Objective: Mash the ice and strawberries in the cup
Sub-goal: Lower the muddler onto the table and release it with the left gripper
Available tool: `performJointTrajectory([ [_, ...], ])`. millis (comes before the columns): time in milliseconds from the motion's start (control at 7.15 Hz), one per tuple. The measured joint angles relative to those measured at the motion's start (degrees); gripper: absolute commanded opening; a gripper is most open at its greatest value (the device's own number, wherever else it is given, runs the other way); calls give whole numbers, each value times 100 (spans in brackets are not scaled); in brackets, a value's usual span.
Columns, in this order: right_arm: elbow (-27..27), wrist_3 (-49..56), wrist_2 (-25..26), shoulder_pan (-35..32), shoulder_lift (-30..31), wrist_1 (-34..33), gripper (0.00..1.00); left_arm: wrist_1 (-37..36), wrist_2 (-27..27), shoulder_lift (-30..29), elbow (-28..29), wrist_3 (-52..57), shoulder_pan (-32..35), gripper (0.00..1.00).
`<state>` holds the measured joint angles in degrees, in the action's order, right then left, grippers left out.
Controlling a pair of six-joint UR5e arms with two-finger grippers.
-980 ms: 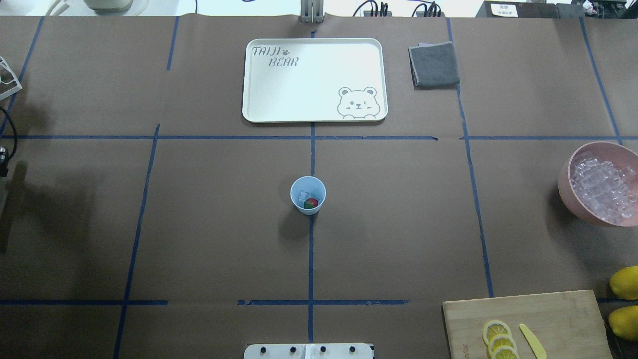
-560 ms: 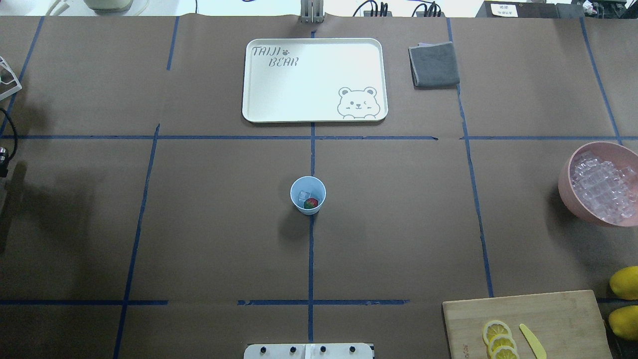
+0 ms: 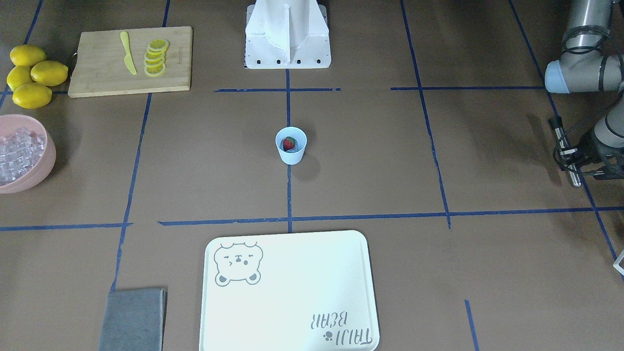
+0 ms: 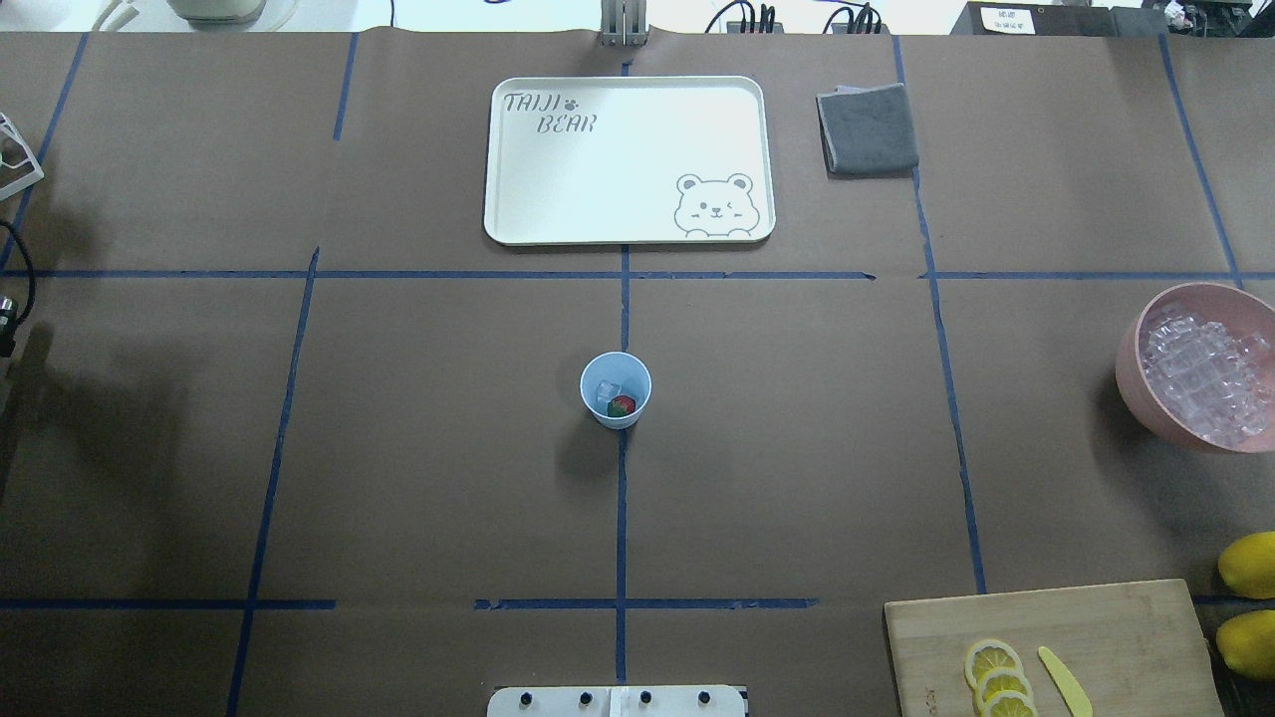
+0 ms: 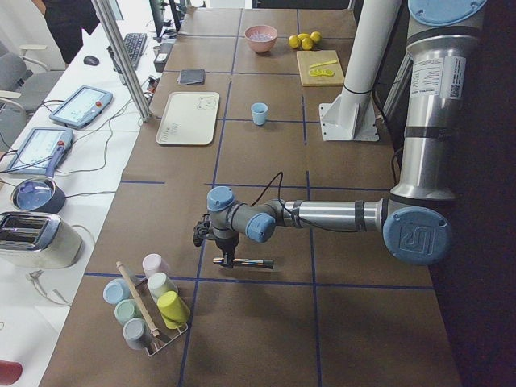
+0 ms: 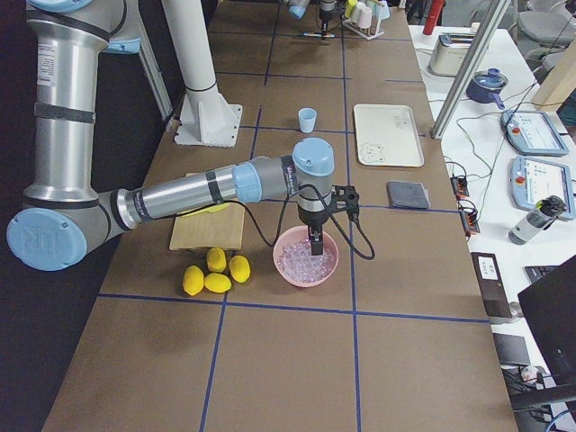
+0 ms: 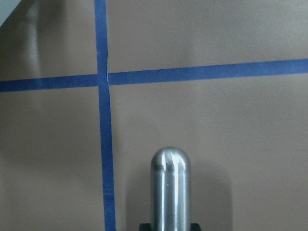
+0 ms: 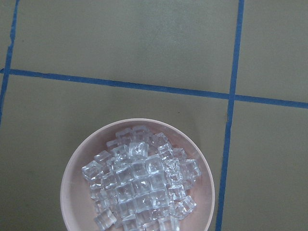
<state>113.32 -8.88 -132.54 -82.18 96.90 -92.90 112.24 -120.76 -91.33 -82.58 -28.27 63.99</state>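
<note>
The pale blue cup (image 4: 616, 390) stands upright at the middle of the table. Inside it lie a red strawberry (image 4: 622, 405) and a clear ice cube (image 4: 608, 391). My left gripper (image 3: 574, 155) hovers low over the table far off at its left end, shut on a metal rod (image 7: 171, 187) with a rounded tip. In the exterior right view my right gripper (image 6: 315, 243) hangs just above a pink bowl (image 8: 67, 192) heaped with ice cubes (image 8: 139, 183). Its fingers show in no other view, so I cannot tell whether it is open or shut.
A white bear tray (image 4: 628, 229) and a grey cloth (image 4: 867, 129) lie at the far side. A wooden board (image 4: 1096, 627) carries lemon slices and a yellow knife, with whole lemons (image 3: 31, 75) beside it. A rack of cups (image 5: 149, 310) stands near my left gripper.
The cup and its contents stay put. At the overhead view's left edge, a dark bit of the left arm has shifted very slightly.
</note>
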Motion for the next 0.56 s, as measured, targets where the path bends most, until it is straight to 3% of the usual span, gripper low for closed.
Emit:
performJointTrajectory([
  [140,3,0,0,0,3,0,100,0,0,-3,12,-15,0,71],
  [280,6,0,0,0,3,0,100,0,0,-6,18,-24,0,86],
  [560,6,0,0,0,4,0,100,0,0,-7,22,-27,0,93],
])
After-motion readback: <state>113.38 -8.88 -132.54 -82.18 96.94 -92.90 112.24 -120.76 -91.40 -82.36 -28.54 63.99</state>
